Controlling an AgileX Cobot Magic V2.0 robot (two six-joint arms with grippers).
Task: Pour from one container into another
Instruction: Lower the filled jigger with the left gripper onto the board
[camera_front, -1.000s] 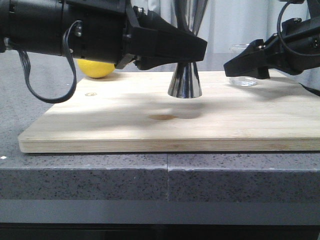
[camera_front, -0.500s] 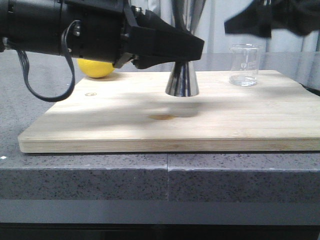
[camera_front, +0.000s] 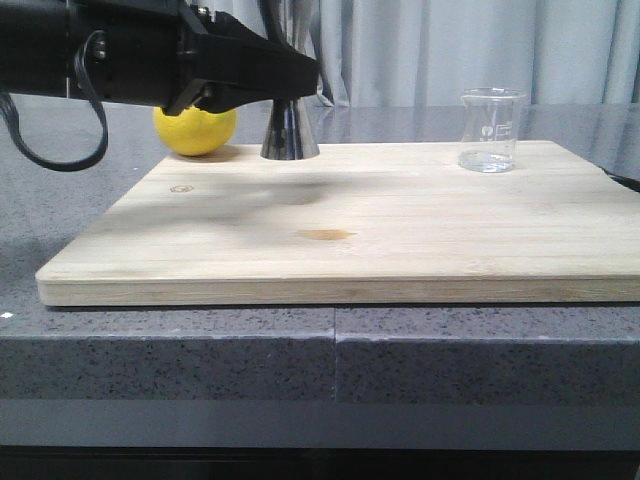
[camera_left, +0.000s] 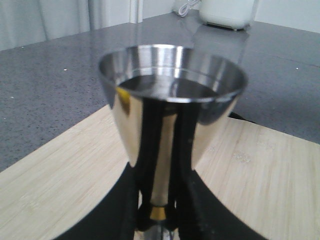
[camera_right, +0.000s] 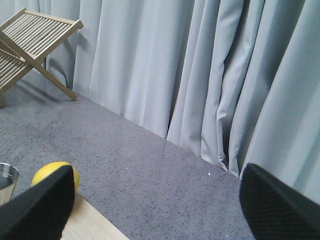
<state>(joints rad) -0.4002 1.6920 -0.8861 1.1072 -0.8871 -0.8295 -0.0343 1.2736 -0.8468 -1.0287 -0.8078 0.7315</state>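
Note:
The steel jigger (camera_front: 290, 135) hangs at the back left of the wooden board (camera_front: 350, 240), with my left gripper (camera_front: 298, 78) shut on its narrow gold-ringed waist. I cannot tell whether its foot touches the board. In the left wrist view the jigger (camera_left: 170, 115) fills the middle, a dark liquid surface shows in its upper cup, and the gripper (camera_left: 157, 214) clamps the gold ring. The clear glass beaker (camera_front: 490, 130) stands upright and alone at the board's back right. My right gripper (camera_right: 157, 210) is open with nothing between its fingers; it is out of the front view.
A yellow lemon (camera_front: 195, 130) lies just off the board's back left corner, close behind the jigger. A small brown stain (camera_front: 325, 235) marks the board's middle. A wooden slatted rack (camera_right: 35, 45) and grey curtains (camera_right: 200, 75) stand at the back.
My left gripper has carried the jigger from the board's middle to the back left, near the lemon. The right arm has drawn away from the beaker and left the front view.

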